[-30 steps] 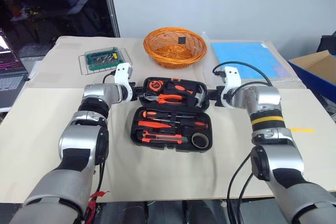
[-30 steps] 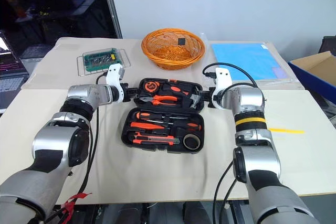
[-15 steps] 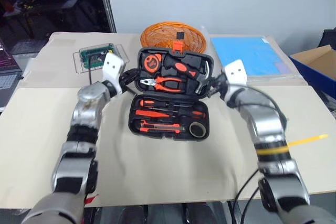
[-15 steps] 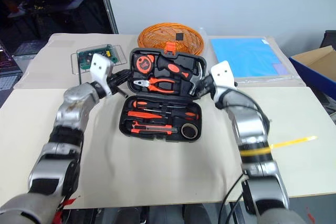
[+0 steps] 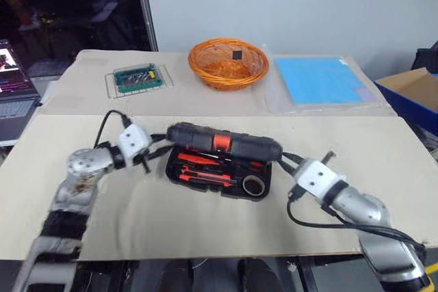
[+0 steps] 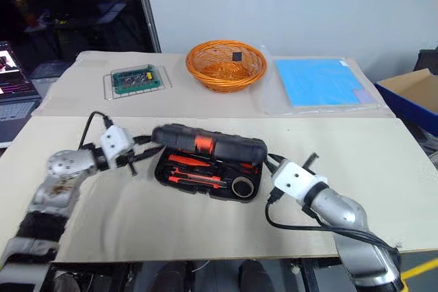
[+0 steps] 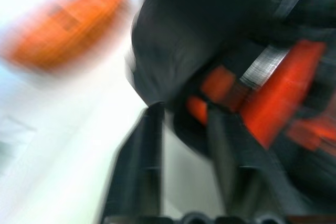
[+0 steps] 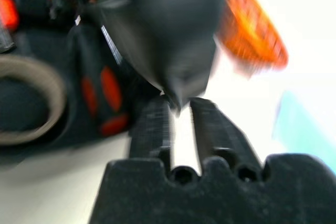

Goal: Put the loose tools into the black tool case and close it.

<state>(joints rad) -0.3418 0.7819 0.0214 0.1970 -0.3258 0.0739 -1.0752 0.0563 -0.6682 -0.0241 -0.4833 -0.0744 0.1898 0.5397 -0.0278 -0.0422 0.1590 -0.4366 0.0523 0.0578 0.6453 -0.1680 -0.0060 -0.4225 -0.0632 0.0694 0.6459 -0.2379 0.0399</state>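
The black tool case lies mid-table with its lid tipped forward over the base, still ajar, the orange latch facing up. Under the lid, orange-and-black tools rest in the base's recesses beside a tape roll. My left gripper is at the lid's left end, fingers spread with the lid's corner just past their tips. At the lid's right end is my right gripper, fingers slightly apart and the lid's corner at their tips. Neither gripper visibly clamps anything.
An orange wicker basket stands at the back centre. A green bit set in a clear tray sits back left and a blue folder back right. A laptop is off the left edge and a cardboard box off the right.
The lid went from lying flat open, through upright, to tipped forward over the base. Both arms drew back toward me and both grippers opened.
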